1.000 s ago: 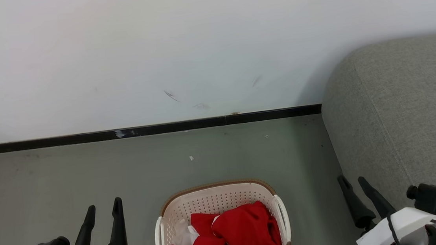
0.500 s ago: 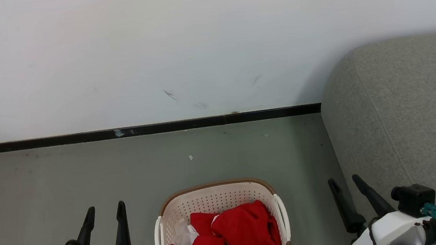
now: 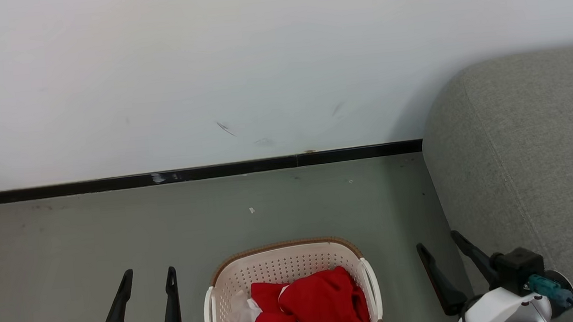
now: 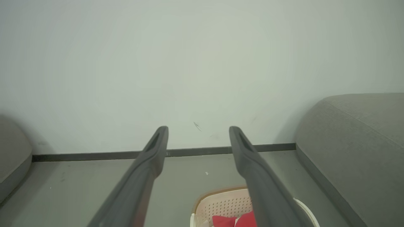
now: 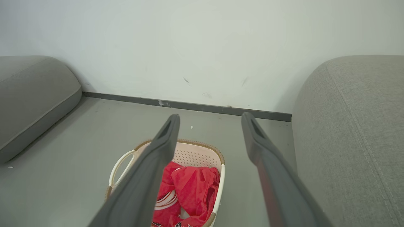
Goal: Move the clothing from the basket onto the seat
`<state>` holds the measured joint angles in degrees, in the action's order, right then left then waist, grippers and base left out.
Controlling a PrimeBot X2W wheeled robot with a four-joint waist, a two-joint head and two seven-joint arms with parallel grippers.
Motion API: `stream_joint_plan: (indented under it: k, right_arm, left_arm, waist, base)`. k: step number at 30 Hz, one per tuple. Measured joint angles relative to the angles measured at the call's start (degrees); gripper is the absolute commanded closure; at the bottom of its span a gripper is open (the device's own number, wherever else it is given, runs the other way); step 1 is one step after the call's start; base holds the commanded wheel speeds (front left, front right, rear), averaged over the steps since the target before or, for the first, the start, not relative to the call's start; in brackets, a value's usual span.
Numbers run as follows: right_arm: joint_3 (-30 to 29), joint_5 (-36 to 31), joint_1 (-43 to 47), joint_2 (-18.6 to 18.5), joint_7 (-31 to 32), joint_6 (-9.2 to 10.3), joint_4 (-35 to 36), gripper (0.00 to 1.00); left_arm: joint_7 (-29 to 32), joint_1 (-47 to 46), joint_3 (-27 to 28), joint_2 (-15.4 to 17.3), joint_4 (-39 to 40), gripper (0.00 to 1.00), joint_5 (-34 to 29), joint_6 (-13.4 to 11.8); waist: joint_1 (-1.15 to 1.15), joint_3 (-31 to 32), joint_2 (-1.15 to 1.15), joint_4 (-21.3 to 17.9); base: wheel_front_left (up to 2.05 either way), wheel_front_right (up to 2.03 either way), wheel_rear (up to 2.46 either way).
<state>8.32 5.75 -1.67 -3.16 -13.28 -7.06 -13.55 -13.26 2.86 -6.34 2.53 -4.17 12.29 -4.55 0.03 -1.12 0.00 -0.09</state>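
No readable text, number, brand or sign anywhere. Only candidate: dark printed marks on the red clothing [image 5: 189, 186], at the bottom edge of the right wrist view, cut off by the frame and too small to read.
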Motion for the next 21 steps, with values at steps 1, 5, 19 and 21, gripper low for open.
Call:
stream_joint_plan:
  k: [1,5,19,21]
  right_arm:
    - [0.05,-1.00,0.01,0.05,-0.25,0.00,0.00,0.00]
    - [0.31,-4.97,0.01,0.26,-0.88,-0.01,0.04,0.00]
    - [0.47,-5.20,0.02,0.54,-0.92,-0.01,0.64,0.00]
    - [0.32,-5.19,0.02,0.54,-0.92,-0.01,0.69,0.00]
  left_arm:
    - [-0.02,0.00,-0.08,0.01,0.12,0.00,-1.00,-0.41]
    - [-0.98,0.01,-0.41,0.04,0.41,0.00,-3.96,-0.68]
    - [-1.20,0.06,-0.34,0.03,0.08,0.00,-4.67,-0.92]
    - [-1.19,0.07,-0.13,0.03,-0.27,0.00,-3.99,-0.92]
  waist:
    - [0.00,0.05,0.00,0.01]
    - [0.00,0.19,0.00,0.03]
    - [-0.01,0.32,0.00,-0.01]
    - [-0.01,0.28,0.00,-0.04]
  base:
    - [0.00,0.00,0.00]
    - [0.00,0.00,0.00]
    - [0.00,0.00,0.00]
    - [0.00,0.00,0.00]
